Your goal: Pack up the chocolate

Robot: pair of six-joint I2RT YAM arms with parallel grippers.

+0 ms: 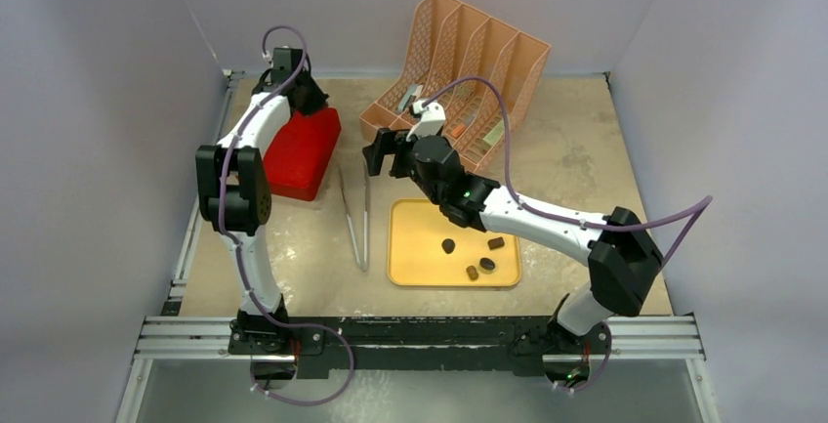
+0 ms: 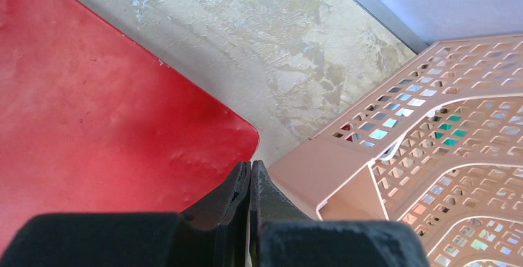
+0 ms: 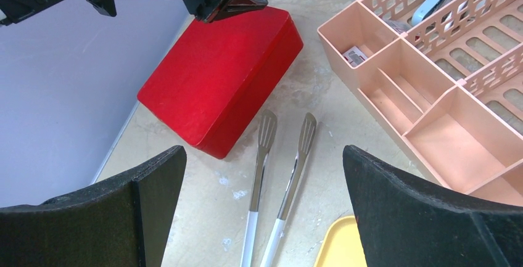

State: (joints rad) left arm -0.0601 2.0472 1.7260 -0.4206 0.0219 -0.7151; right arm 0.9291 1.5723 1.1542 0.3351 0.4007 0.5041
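We see a mottled beige tabletop point(image 1: 586, 149), worn and patchy, spreading beneath and all around the right pincer point(image 1: 381, 154). Plain pale grey-lilac walls close it in on three sides: a back wall point(image 1: 342, 3) beyond that pincer, a left wall point(image 1: 88, 149) well off to its left and a right wall point(image 1: 752, 101) well off to its right. On the near side of the pincer a silver aluminium rail point(image 1: 439, 340) runs along the table's edge, and a thinner metal strip point(image 1: 190, 237) lines the left edge. The light is soft and even, and we notice a faint sheen on the tabletop just ahead of the left pincer point(image 2: 250, 168).
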